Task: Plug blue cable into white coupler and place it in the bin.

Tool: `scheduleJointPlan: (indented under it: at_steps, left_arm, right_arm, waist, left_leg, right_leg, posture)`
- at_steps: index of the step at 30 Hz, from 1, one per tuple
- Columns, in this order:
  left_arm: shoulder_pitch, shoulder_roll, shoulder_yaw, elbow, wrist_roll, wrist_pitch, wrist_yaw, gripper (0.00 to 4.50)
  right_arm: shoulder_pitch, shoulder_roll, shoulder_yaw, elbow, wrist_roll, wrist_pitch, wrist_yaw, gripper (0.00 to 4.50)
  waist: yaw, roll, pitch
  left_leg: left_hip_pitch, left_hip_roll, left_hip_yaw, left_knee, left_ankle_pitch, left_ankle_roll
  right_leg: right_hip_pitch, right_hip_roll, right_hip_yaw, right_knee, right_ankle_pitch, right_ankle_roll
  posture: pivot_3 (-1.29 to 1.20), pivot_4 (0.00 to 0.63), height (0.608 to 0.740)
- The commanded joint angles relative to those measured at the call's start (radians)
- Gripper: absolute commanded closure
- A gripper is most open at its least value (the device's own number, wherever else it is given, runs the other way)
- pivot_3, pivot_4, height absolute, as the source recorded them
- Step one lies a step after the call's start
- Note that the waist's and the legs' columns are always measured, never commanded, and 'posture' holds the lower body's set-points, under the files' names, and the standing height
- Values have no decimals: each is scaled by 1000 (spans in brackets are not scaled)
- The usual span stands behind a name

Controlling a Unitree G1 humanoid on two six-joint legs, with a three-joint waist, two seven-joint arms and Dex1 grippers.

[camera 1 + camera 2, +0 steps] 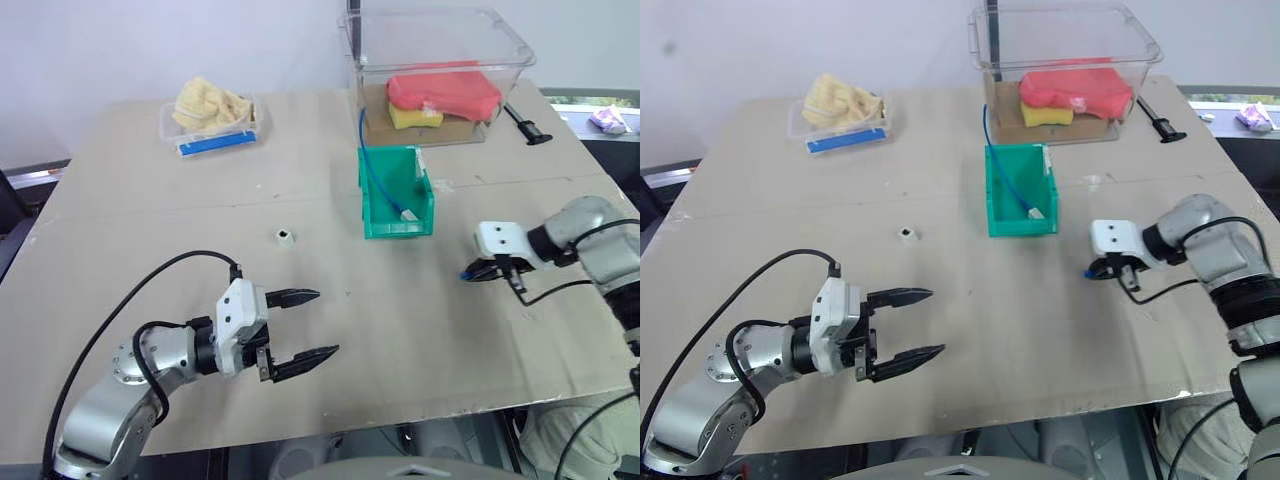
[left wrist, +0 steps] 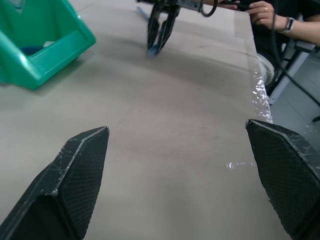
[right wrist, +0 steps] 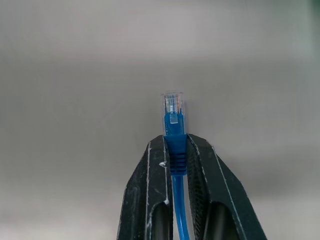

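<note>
Right gripper [image 3: 175, 150] clamped tight on the blue cable [image 3: 174, 131] just behind its clear plug, low over the cardboard table [image 1: 420, 330]. Left gripper [image 1: 305, 325] spread wide and empty, hovering nearer the front edge. White coupler [image 1: 286, 237] alone on the table between them, farther back. Green bin [image 1: 383, 222] beyond, with another blue cable end [image 1: 404, 212] inside.

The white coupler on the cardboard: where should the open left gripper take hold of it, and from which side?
Judging by its pose, across two opposite side faces of the white coupler, coming down from above. It sits free on the table, its dark socket facing up. The left gripper is open, and should probably leave that socket uncovered.
</note>
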Motion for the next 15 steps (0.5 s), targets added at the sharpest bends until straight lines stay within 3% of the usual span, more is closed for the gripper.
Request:
scheduleJointPlan:
  at_steps: [1,5,10,15]
  left_arm:
    - [-30,0,-5,42,16,-37,-17,0]
    - [-72,3,-19,102,34,-51,-34,0]
    - [-106,6,-30,144,67,-75,-48,0]
    - [-143,-4,-71,155,105,-66,-30,0]
  right_arm:
    - [-17,75,43,-246,10,240,-32,4456]
    - [-30,188,140,-335,-52,373,-108,4456]
    - [-45,305,197,-252,-88,340,-202,4456]
    - [10,290,98,-309,13,329,-204,2487]
  waist:
    - [-1,0,0]
    - [7,0,0]
    - [5,-1,-1]
    - [3,-2,-2]
  left_leg:
    - [0,0,0,0,0,0]
    - [-2,0,-1,0,1,-2]
    - [-7,-1,-1,1,2,-5]
    - [-12,-1,-1,1,3,-6]
  right_leg:
    - [-1,0,0,0,0,0]
    - [-3,1,0,1,0,0]
    - [-8,-1,0,0,1,-1]
    - [-13,0,-1,1,2,-2]
  posture:
    - [0,150,740]
    - [0,150,740]
    - [0,150,740]
    - [0,150,740]
